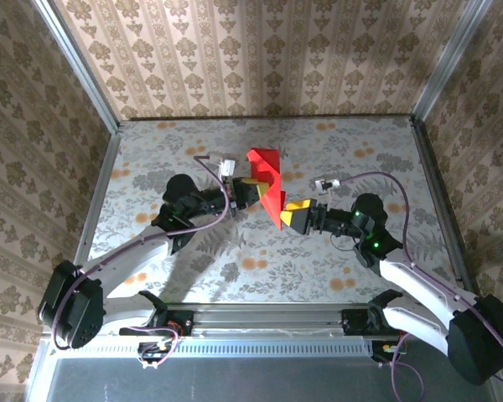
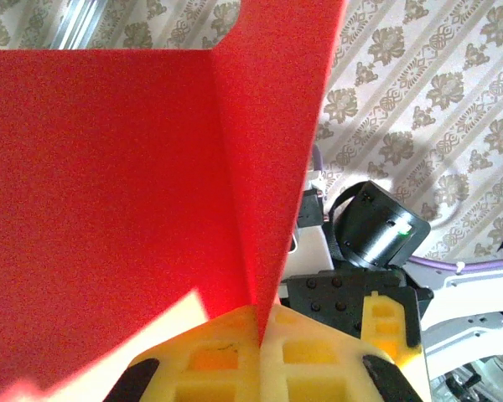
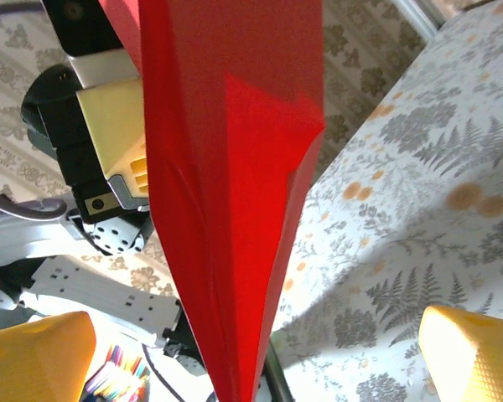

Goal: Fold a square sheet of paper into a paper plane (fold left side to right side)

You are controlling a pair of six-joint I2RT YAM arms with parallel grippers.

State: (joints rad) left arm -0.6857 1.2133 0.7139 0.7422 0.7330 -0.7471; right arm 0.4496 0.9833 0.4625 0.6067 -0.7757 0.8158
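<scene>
Looking at the red paper (image 1: 267, 180), part-folded and held up over the bench (image 1: 151, 151), hanging between the two arms. Clamped shut on it: the left pincer (image 1: 250, 193), biting right at the foot of a crease, with that crease climbing straight up and away from the yellow fingers (image 2: 210, 360) in the left wrist view. Gaping wide on the other side: the right pincer (image 1: 295, 218), gripping nothing, one yellow fingertip (image 3: 33, 356) far out to either side of the paper's narrowing end and neither one touching it. Key bit for the coming move, going by the overhead view: long axis running from a pointy near end, sitting just in front of the right pincer, back to a broader far end just past the left pincer. So, pointy end inside the right pincer's open gap, middle stretch inside the left pincer's bite. Nearer to the left overall, being the sole contact, but easily reachable from the right too, probably with nothing more than a squeeze. Guessing at a fold from the left pincer's side over toward the right pincer's side, so squaring up along that crease looks like the main thing. Can't tell from these angles about the low tip grazing the bench or not, nor about the sharpness of the existing folds.
</scene>
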